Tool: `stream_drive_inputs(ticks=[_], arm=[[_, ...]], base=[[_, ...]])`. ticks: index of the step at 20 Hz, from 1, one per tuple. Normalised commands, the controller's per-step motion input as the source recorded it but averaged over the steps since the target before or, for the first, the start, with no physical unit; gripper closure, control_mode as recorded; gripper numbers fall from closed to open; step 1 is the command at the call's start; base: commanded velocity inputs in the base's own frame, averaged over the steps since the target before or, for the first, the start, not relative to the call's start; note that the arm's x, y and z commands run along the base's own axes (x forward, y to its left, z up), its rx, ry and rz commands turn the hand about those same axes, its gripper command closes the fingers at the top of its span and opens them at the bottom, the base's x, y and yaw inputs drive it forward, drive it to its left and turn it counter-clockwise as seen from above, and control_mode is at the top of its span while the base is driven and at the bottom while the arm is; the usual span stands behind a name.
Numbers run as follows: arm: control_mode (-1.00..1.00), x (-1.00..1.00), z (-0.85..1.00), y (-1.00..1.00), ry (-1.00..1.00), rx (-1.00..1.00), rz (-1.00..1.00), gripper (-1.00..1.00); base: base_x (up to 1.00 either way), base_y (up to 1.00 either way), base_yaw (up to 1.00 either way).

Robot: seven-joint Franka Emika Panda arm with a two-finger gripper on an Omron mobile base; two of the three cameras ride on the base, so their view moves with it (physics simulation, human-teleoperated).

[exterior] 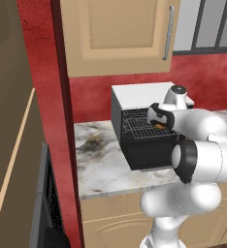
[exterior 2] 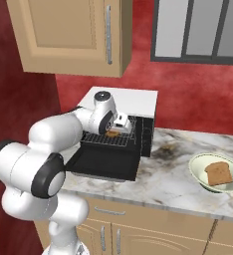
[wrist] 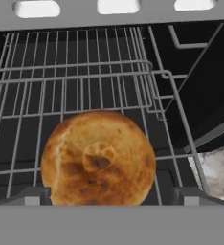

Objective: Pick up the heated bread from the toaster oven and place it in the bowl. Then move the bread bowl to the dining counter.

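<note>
Toaster oven (exterior: 139, 140) door down, arm (exterior: 202, 145) reaching inside.

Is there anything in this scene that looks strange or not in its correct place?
One thing stands out: the bowl on the marble counter already holds a squarish toast slice, while the round bread lies on the toaster oven rack before the open gripper. Nothing looks spilled or damaged.

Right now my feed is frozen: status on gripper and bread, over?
Gripper open at oven mouth. Round bread on wire rack, between fingertips, ungripped. Door down, path clear.
</note>
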Motion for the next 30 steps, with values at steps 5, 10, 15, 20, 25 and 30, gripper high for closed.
stream_drive_inputs(ticks=[5,10,15,20,25,30], arm=[[-1.0,0.0,-0.19,0.0,0.0,-0.04,0.0,-1.0],[-1.0,-0.06,-0.14,0.0,0.0,-0.04,0.0,-1.0],[-1.0,-0.17,-0.02,0.0,0.0,-0.01,0.0,-1.0],[-1.0,-0.13,-0.01,0.0,0.0,-0.01,0.01,-1.0],[-1.0,0.0,0.0,0.04,0.0,-0.02,0.0,-1.0],[-1.0,0.0,0.0,0.11,0.0,0.0,0.0,-1.0]], base=[[0.0,0.0,0.0],[0.0,0.0,0.0],[0.0,0.0,0.0],[0.0,0.0,0.0],[0.0,0.0,0.0],[0.0,0.0,0.0]])
